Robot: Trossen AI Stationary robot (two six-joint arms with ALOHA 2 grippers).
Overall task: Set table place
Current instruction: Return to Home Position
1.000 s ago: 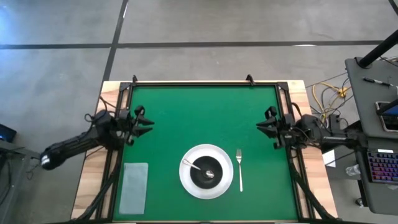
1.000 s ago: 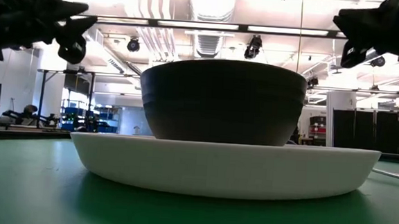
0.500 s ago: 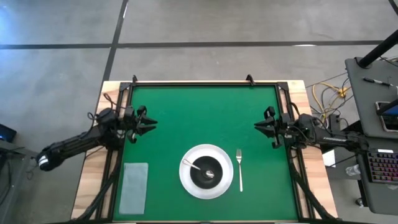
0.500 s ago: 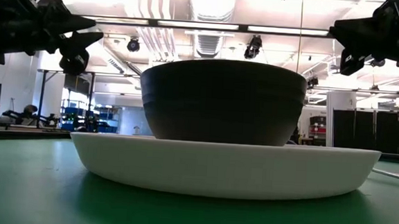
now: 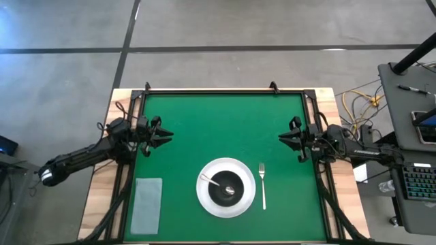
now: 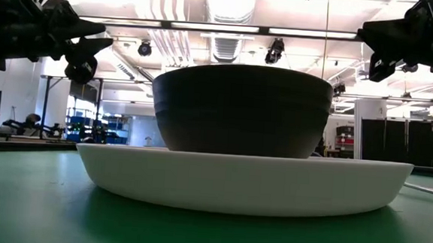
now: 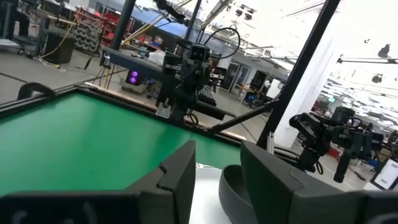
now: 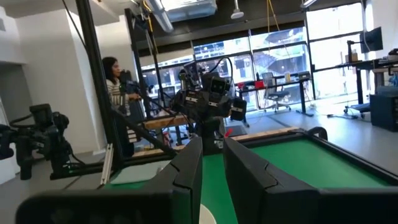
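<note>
Two grippers hang empty at opposite sides of the table [image 5: 225,119], and you can see both are well apart from the place setting. On the top camera, the left gripper [image 5: 163,135] is at the 9 o'clock edge and its fingers are spread; its wrist camera shows plate and bowl through the gap. The right gripper [image 5: 285,138] is at the 3 o'clock edge, and its fingers stand a little apart, with only a narrow gap between them.

The plate [image 5: 246,205] lies near the 6 o'clock side of the table. From the left gripper it is toward 4 o'clock, and from the right gripper toward 7 o'clock. The bowl [image 5: 233,194] sits upright on the plate, close to its middle; the low camera shows it flat on the plate [image 6: 243,185]. The spoon [image 5: 211,181] rests in the bowl with the handle pointing to 10 o'clock, over the bowl's rim. The fork [image 5: 263,185] lies just beside the plate at its 3 o'clock, apart from it, running from 12 to 6. The napkin [image 5: 146,204] lies flat at 9 o'clock from the plate, near the table edge.
</note>
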